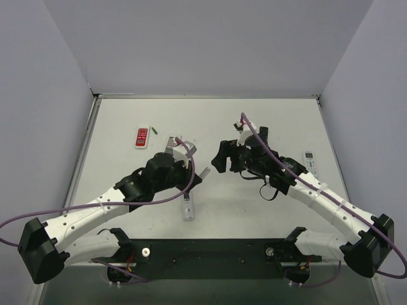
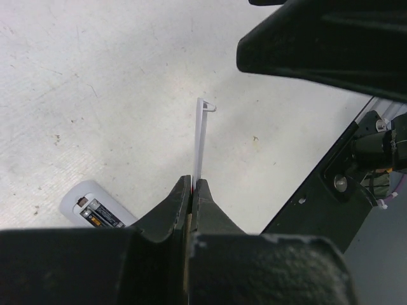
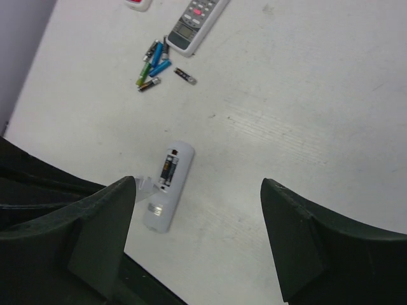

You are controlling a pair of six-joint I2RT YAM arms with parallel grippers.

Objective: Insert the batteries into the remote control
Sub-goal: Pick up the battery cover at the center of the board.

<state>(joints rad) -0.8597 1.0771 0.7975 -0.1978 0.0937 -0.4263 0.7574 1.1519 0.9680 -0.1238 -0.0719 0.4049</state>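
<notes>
I'm working a robotics lab cell, bare white table boxed in by plain grey panels, left arm and right arm bolted to a black rail, purple cables trailing

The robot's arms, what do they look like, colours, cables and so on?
Both the left arm and right arm have white links with black joints and black base housings. A purple cable loops along each. The left gripper and right gripper have matte black fingers.

Left arm, right arm: white links, black joints, purple cables; black tool fingers.
</notes>
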